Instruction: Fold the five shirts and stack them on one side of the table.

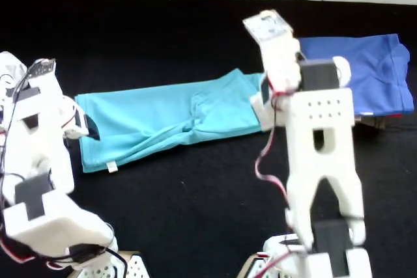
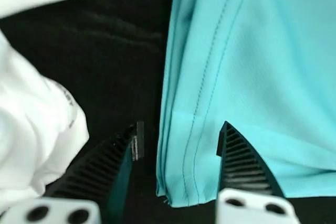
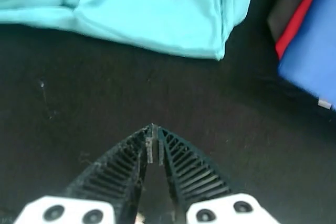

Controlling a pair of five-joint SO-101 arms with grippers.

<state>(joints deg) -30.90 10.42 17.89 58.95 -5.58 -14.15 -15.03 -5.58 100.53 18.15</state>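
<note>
While its fingers stand spread, the left gripper (image 2: 181,129) straddles one end edge of the turquoise shirt (image 1: 169,122), which lies long across the black table (image 1: 195,213). The right gripper (image 3: 154,135) is pinched closed on nothing, over bare table just off the shirt's other end. The folded blue shirt (image 1: 365,73) sits just beside, atop red cloth (image 3: 298,20).

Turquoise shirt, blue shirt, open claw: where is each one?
turquoise shirt (image 1: 163,118), high view, middle of the cloth.
blue shirt (image 1: 378,73), high view, middle of its top face.
left claw (image 2: 181,132), left wrist view, midway between its tips.
</note>
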